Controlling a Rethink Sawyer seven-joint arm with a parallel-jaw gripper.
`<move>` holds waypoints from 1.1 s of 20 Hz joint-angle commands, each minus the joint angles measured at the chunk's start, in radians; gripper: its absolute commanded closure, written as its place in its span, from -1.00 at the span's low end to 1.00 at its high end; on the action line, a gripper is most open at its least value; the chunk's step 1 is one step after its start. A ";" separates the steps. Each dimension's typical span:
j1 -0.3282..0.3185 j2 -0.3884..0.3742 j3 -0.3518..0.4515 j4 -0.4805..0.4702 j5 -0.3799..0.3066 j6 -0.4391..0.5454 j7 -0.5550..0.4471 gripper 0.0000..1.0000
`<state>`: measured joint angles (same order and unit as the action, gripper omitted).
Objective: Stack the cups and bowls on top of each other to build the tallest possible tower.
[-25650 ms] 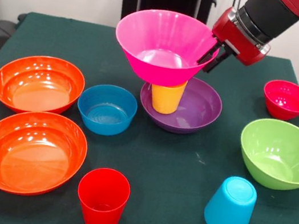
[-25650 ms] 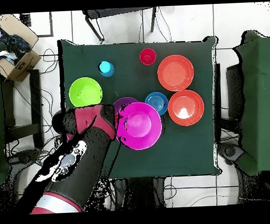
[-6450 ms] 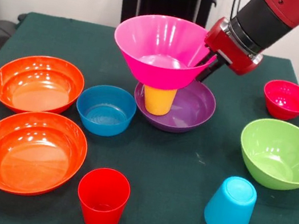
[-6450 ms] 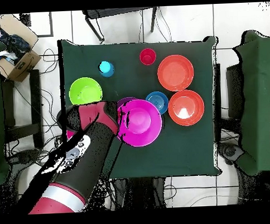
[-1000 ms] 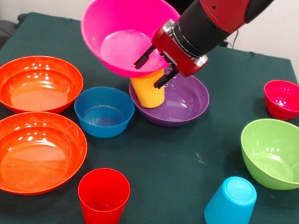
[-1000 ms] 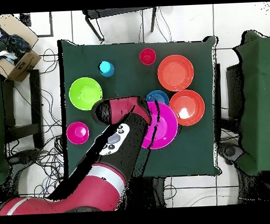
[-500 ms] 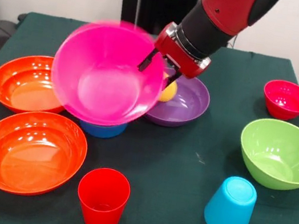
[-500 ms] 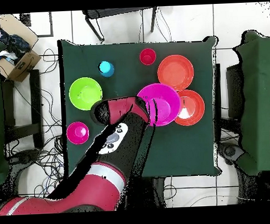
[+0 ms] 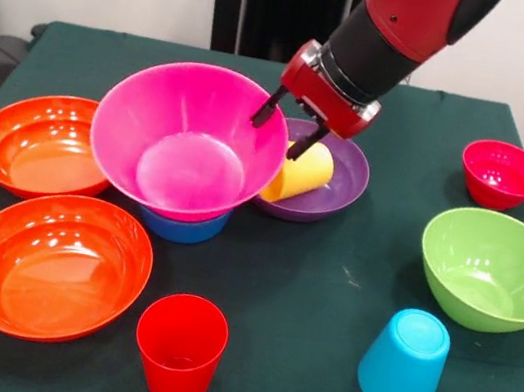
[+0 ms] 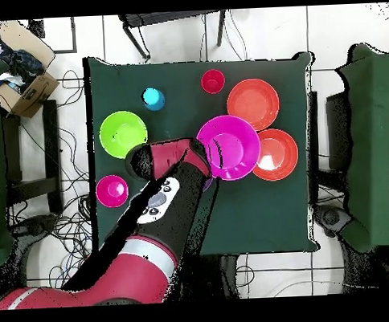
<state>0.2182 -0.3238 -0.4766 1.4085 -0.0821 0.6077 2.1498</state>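
Half a second ago the magenta bowl [image 9: 189, 139] was moving and blurry; now it sits upright on top of the small blue bowl [image 9: 183, 227], whose rim peeks out under it. The yellow cup [image 9: 299, 172] has fallen over and lies on its side inside the purple bowl [image 9: 338, 172], its open end toward the magenta bowl.

The gripper [image 9: 286, 130] hangs over the right rim of the magenta bowl. Its two black fingers are spread apart and hold nothing. One finger is just by the bowl's rim and the other is just above the yellow cup.

On the left side of the green table [image 9: 323, 308] are the two orange bowls. The far one [image 9: 33, 141] is partly hidden behind the magenta bowl. The near one [image 9: 52, 264] sits in front of it, close to the blue bowl. The red cup [image 9: 179, 347] stands open side up near the front edge. The light blue cup [image 9: 402, 361] stands upside down on the right, near the front. The lime green bowl [image 9: 493, 269] is just behind it. The small crimson bowl [image 9: 502, 174] is farther back on the right.

From above, the magenta bowl [image 10: 228, 147] covers the blue one and touches both orange bowls. The red and black arm [image 10: 156, 225] reaches to its edge.
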 commanded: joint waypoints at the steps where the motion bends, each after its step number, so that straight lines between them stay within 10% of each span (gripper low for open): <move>1: 0.014 -0.019 0.134 0.027 -0.018 -0.017 0.037 -1.00; 9: -0.019 -0.120 0.137 0.187 -0.041 -0.116 0.036 -1.00; 22: -0.099 -0.054 0.205 0.254 -0.097 -0.394 0.013 -1.00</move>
<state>0.1823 -0.4313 -0.4472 1.5795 -0.0979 0.3563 2.1498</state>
